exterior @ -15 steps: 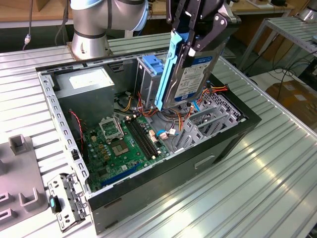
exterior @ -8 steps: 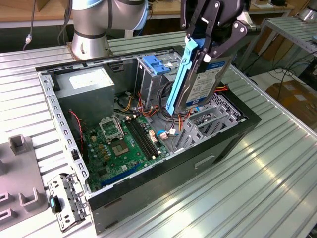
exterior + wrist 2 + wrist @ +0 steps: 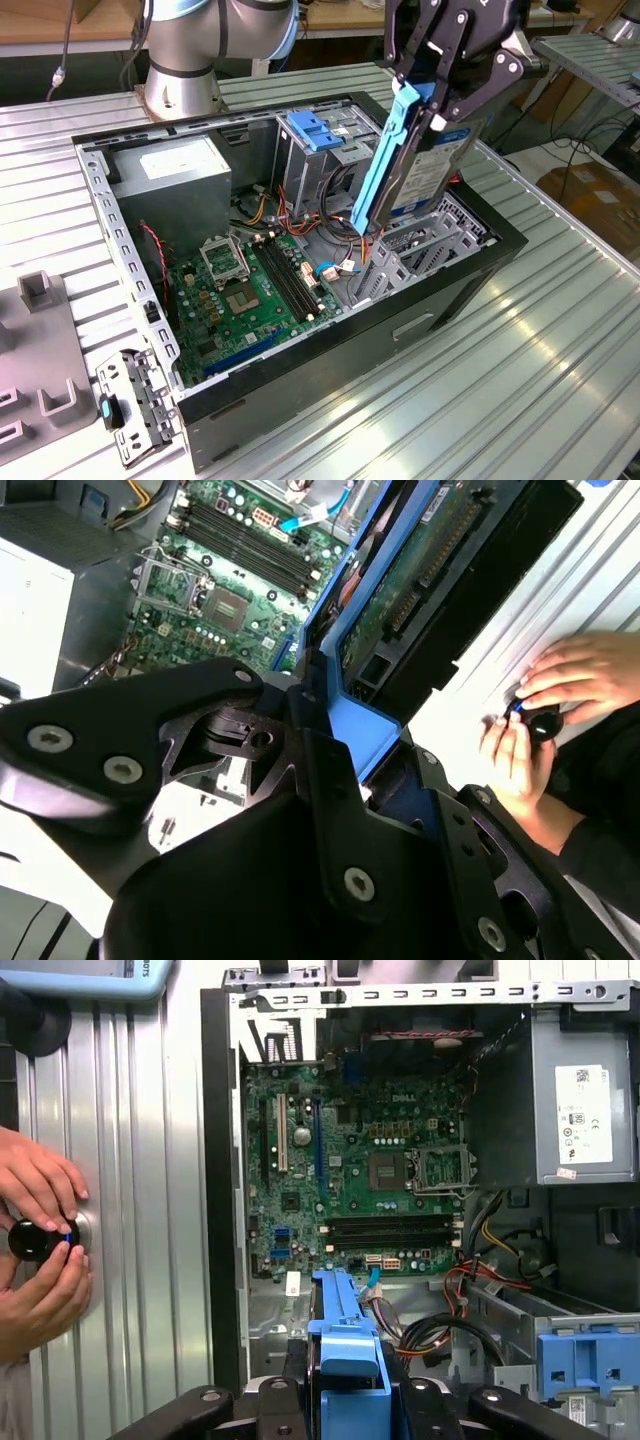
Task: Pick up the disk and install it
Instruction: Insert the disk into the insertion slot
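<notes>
Holding flat rectangular black-and-silver metal disk (image 3: 432, 170) by its upper end, black end effector (image 3: 440, 100) was clenched, upper right of exterior view. Disk hung just below it, over open black computer case (image 3: 440, 300). Long axis steeply tilted along blue plastic bracket (image 3: 385, 165), lower end toward frame centre, just above grey metal drive cage (image 3: 405, 260). Judged: carried, not yet seated.
</notes>
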`<state>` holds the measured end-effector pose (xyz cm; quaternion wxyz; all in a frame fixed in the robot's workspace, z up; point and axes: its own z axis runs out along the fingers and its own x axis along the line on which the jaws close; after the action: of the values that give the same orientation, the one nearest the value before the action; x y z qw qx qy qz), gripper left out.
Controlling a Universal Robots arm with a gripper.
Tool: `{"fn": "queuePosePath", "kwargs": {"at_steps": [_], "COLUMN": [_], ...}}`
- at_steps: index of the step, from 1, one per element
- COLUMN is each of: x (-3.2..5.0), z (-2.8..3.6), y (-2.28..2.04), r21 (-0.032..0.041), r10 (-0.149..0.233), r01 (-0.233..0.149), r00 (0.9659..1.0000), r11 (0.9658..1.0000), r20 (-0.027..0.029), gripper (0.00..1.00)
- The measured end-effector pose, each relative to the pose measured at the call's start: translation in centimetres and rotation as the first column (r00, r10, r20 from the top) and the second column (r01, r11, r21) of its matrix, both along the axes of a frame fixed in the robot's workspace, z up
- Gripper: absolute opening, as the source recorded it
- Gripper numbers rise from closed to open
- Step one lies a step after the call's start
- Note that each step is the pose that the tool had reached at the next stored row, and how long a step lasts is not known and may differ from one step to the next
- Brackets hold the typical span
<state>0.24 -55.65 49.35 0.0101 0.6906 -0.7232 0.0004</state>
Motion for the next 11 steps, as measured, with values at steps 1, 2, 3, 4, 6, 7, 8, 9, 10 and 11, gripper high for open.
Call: {"fn": "queuePosePath", "kwargs": {"at_steps": [1, 2, 3, 4, 6, 7, 8, 9, 10, 11], "x": [0.15, 0.52, 0.78, 1.05, 1.56, 1.92, 2.24, 2.42, 2.64, 2.82], "z": [-0.05, -0.14, -0.16, -0.19, -0.27, -0.29, -0.33, -0.35, -0.39, -0.41], "y": [-0.16, -0.22, -0.23, -0.23, -0.25, -0.24, -0.25, -0.25, -0.25, -0.25], "r21": [0.0000, 0.0002, 0.0000, -0.0002, 0.0001, 0.0000, 0.0000, 0.0000, 0.0001, 0.0001], "r10": [0.000, 0.000, 0.000, 0.000, 0.000, 0.000, 0.000, 0.000, 0.000, 0.000], "r01": [0.000, 0.000, 0.000, 0.000, 0.000, 0.000, 0.000, 0.000, 0.000, 0.000], "r00": [1.0000, 1.0000, 1.0000, 1.0000, 1.0000, 1.0000, 1.0000, 1.0000, 1.0000, 1.0000], "r11": [1.0000, 1.0000, 1.0000, 1.0000, 1.0000, 1.0000, 1.0000, 1.0000, 1.0000, 1.0000], "r20": [-0.0001, 0.0000, -0.0001, -0.0001, 0.0000, -0.0001, 0.0000, 0.0000, 0.0000, 0.0000], "gripper": [0.37, 0.37, 0.37, 0.37, 0.37, 0.37, 0.37, 0.37, 0.37, 0.37]}}
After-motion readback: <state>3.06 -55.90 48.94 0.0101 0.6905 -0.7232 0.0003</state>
